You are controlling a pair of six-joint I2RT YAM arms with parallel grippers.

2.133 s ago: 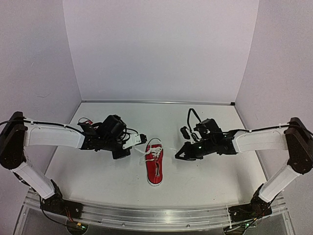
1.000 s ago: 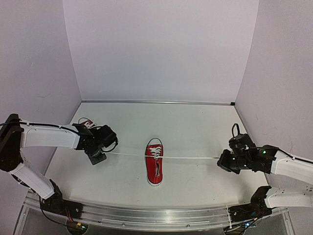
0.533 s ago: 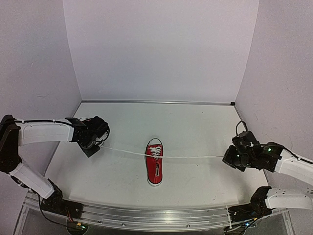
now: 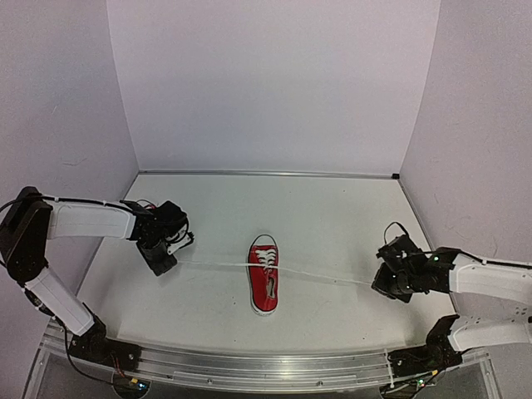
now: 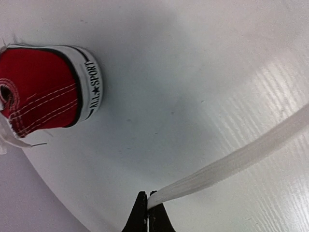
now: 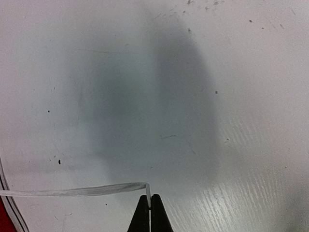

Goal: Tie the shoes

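Note:
One red shoe (image 4: 265, 286) with white laces lies at the table's middle, toe toward the back wall. Its lace (image 4: 216, 263) runs out to both sides. My left gripper (image 4: 165, 263) is shut on the left lace end; in the left wrist view the tips (image 5: 147, 202) pinch the white lace (image 5: 231, 157). My right gripper (image 4: 384, 283) is shut on the right lace end; in the right wrist view the tips (image 6: 150, 204) pinch the thin lace (image 6: 72, 191). The second red shoe (image 5: 43, 99) shows heel-on in the left wrist view; from above only a red scrap (image 4: 148, 205) peeks behind the left arm.
White walls enclose the table on the left, back and right. A metal rail (image 4: 249, 364) runs along the near edge. A red shoe's sole edge (image 6: 5, 212) shows at the right wrist view's bottom left corner.
Both grippers pulled the lace ends far apart from the middle shoe. In the last half second the right gripper came slightly inward and the right lace sags a little; the left gripper shifted slightly nearer.

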